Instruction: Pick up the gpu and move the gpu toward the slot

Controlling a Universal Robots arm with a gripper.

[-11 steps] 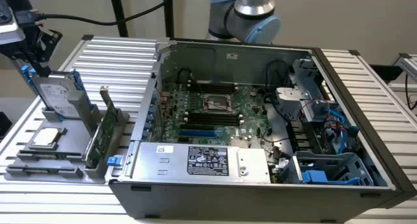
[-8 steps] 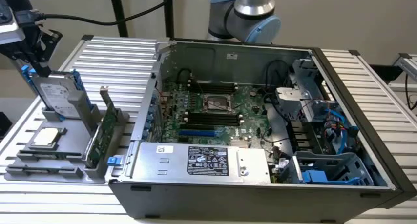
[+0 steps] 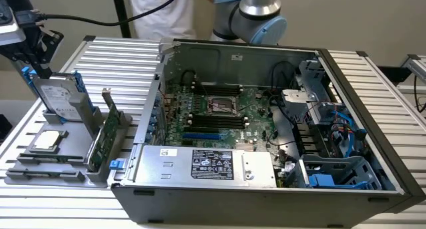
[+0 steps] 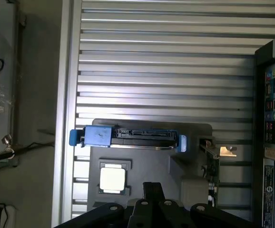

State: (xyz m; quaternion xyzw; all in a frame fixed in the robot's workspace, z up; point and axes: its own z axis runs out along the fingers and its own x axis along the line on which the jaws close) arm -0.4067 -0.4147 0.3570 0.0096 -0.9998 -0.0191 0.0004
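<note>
The gpu (image 3: 101,139) stands on edge in a grey holder (image 3: 67,176) on the exterior view's left, green board showing and silver bracket pointing up. In the wrist view the gpu (image 4: 214,164) appears edge-on with its bracket bent outward. My gripper (image 3: 41,70) hangs shut and holding nothing over the far end of the holder, above a hard drive and well off from the gpu. Its black fingers (image 4: 152,189) are pressed together. The blue slot (image 3: 203,137) lies on the motherboard inside the open computer case (image 3: 266,196).
A silver hard drive with blue rails (image 3: 59,97) (image 4: 128,135) stands upright in the holder directly under my gripper. A square CPU chip (image 3: 47,139) (image 4: 112,178) lies beside it. A person in a white shirt (image 3: 159,9) stands behind the ribbed metal table (image 3: 113,54).
</note>
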